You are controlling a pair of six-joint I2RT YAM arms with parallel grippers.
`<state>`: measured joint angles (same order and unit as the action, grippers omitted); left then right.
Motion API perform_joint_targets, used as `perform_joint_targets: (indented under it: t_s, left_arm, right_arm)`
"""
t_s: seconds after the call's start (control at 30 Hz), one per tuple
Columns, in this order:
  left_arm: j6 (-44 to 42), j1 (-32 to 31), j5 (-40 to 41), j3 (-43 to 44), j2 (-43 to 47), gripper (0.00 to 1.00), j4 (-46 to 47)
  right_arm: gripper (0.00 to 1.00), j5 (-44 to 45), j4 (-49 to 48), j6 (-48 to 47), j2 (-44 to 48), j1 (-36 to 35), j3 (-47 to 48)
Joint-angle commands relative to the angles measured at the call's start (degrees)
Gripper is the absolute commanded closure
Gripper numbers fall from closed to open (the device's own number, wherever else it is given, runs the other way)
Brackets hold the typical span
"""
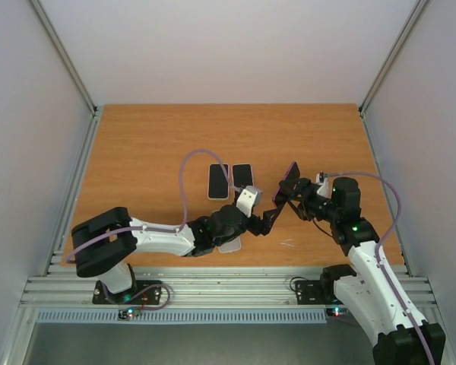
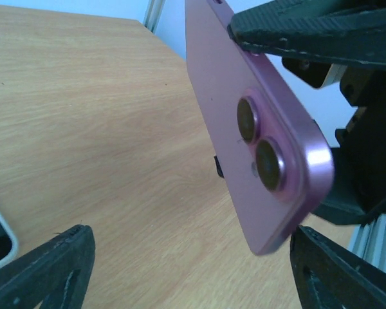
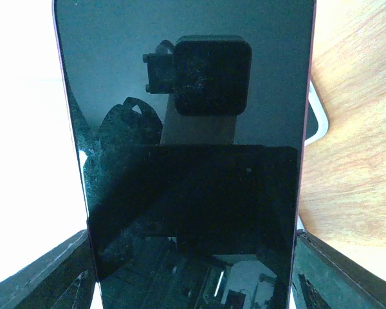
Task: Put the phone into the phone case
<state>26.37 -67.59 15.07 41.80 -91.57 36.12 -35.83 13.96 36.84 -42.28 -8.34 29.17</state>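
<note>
Phone [image 2: 244,148]: aloft, clamped in right end effector [image 1: 296,194]; left end effector [image 1: 272,217] released, jaws spread beside it. Phone case [image 1: 218,181], near middle of desk [image 1: 152,152]: empty; insertion outstanding.

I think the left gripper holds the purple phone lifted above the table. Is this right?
Not quite. The right gripper, not the left, holds the purple phone lifted above the table. The left wrist view shows it: the left gripper is open, its own fingers wide apart, while a finger of the other arm clamps the phone's edge.
</note>
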Motion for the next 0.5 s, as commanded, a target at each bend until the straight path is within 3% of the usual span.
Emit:
perform_joint_targets:
  t_s: [0.0, 0.2, 0.47]
  left_arm:
    - [-1.5, -0.4, 0.0, 3.4, -3.3, 0.18, 10.1]
    - [-2.0, -0.4, 1.2, 3.8, -5.4, 0.36, 12.5]
    - [-0.6, -0.4, 1.3, 4.0, -7.4, 0.75, 13.9]
  right_arm:
    - [0.41, -2.0, -0.7, 1.4, 2.2, -0.5, 0.1]
    - [0.41, -2.4, -0.9, 1.9, 2.9, -0.7, 0.1]
    - [0.41, -2.2, -2.4, 2.7, 3.0, -2.1, -1.2]
